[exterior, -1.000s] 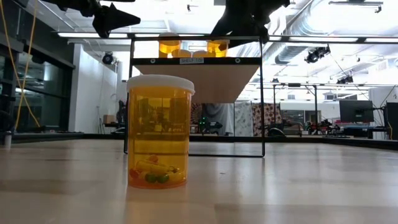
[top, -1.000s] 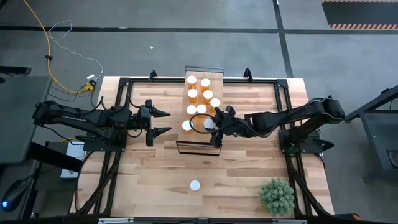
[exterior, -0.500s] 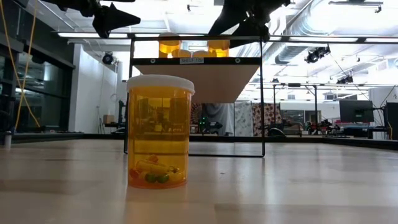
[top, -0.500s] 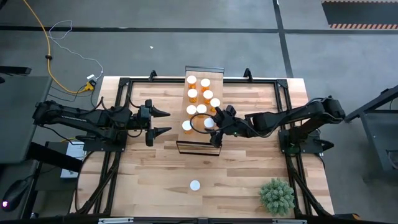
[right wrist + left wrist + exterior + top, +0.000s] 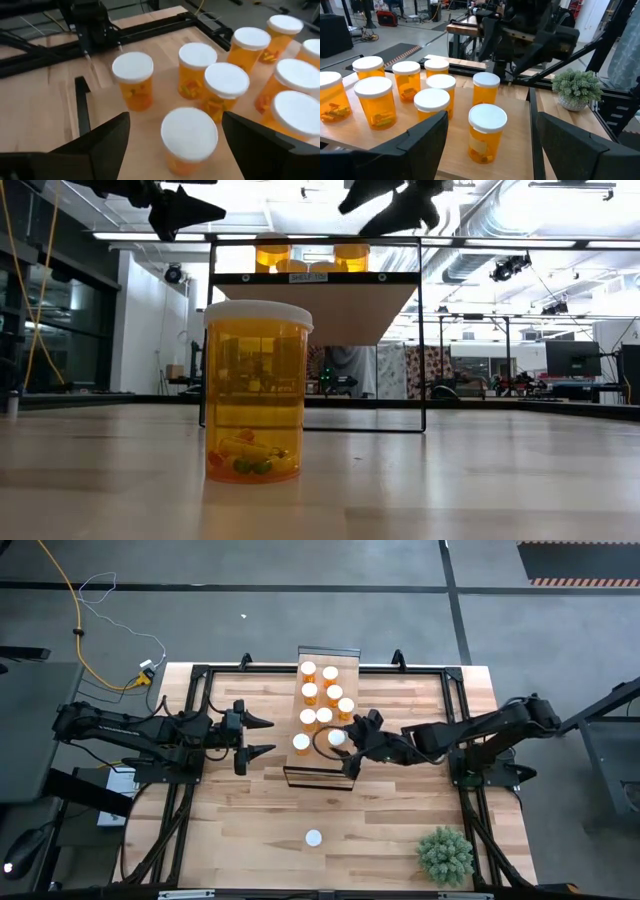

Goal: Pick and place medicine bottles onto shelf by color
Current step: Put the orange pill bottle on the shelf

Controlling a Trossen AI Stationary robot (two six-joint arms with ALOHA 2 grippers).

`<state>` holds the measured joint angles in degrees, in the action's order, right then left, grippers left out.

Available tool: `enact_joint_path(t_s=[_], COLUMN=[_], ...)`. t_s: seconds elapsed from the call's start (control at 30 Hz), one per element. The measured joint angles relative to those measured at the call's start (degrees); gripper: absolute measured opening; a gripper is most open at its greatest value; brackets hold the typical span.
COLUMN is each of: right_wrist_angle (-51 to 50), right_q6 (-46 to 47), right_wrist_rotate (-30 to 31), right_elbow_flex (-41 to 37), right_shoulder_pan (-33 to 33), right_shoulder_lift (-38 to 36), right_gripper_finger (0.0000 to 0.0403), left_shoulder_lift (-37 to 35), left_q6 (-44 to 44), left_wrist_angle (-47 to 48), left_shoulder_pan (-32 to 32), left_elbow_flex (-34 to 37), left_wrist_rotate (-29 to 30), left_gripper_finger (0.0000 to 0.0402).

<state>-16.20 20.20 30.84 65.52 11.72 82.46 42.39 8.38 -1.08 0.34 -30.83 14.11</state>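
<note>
Orange medicine bottles [image 5: 324, 700] crowd the shelf [image 5: 342, 658] at the tabletop's [image 5: 400, 810] far-middle edge; one stands alone near the front edge. My right gripper [image 5: 351, 746] hovers spread beside the shelf's right edge, empty; my left gripper [image 5: 262, 736] waits agape left.

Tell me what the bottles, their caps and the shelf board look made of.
Medicine bottles: likely translucent orange plastic, since pills show through the glossy walls. Caps: opaque white, matte, probably plastic. Shelf: light wood board with visible grain, on a thin dark frame, apparently metal.
</note>
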Motion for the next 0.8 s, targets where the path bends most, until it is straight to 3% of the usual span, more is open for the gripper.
enact_joint_path(t_s=[0.27, 0.5, 0.67, 0.8], right_wrist_angle=[-5.4, -4.2, 4.4, 16.1], right_q6=[-1.0, 0.3, -0.5, -4.1], right_wrist_rotate=[3.3, 3.5, 3.0, -3.3], right_elbow_flex=[-0.2, -8.2, -19.0, -28.9], right_shoulder_pan=[4.2, 5.3, 4.5, 3.3], right_shoulder_lift=[-1.9, -9.2, -20.0, -28.5], right_gripper_finger=[0.0307, 0.0307, 0.0307, 0.0307], left_shoulder_lift=[0.0, 0.0, 0.0, 0.0], left_q6=[0.0, 0.2, 0.5, 0.5], left_wrist_angle=[0.0, 0.0, 0.0, 0.0], left_shoulder_pan=[0.0, 0.0, 0.0, 0.0], left_elbow_flex=[0.0, 0.0, 0.0, 0.0], left_wrist_rotate=[0.0, 0.0, 0.0, 0.1], left_gripper_finger=[0.0294, 0.0294, 0.0294, 0.0294])
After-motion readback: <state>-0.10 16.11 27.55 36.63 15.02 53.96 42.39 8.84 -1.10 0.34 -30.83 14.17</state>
